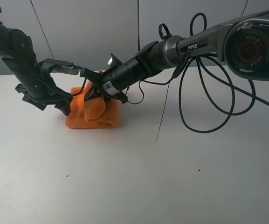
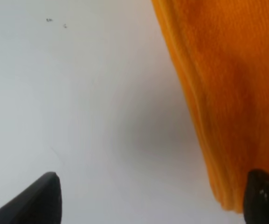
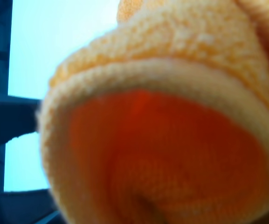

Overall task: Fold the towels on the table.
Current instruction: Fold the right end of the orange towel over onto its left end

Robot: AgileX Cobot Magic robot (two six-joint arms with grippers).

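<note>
Towel of bright orange fuzzy microfibre (image 1: 93, 116) is seen bunched into a thick folded bundle on the far, left-of-centre part of the large white matte table (image 1: 134, 182), between the two grippers. An upper fold of it is clamped by the right gripper (image 1: 96, 93), whose jaws are closed on the cloth. In the right wrist view the fingers are hidden, as the picture is filled by a rounded, blurred fold of the towel (image 3: 162, 149).

The left gripper (image 1: 68, 88) is held at the bundle's left side with its jaws wide apart, and nothing is gripped by it. In the left wrist view one black fingertip (image 2: 43, 198) is seen over bare table (image 2: 78, 102). The other is set at the stacked hemmed edges of the towel (image 2: 227, 93); whether it touches them cannot be told.

The towel's far edge is covered in the high view by the dark right arm (image 1: 171, 51), which is stretched across the middle. Looping black cables (image 1: 209, 109) are hung from that arm and laid on the table to the right, well apart from the towel. A few tiny dark specks (image 1: 67, 176) are scattered on the tabletop. Grey wall panels (image 1: 92, 28) are seen behind the table.
</note>
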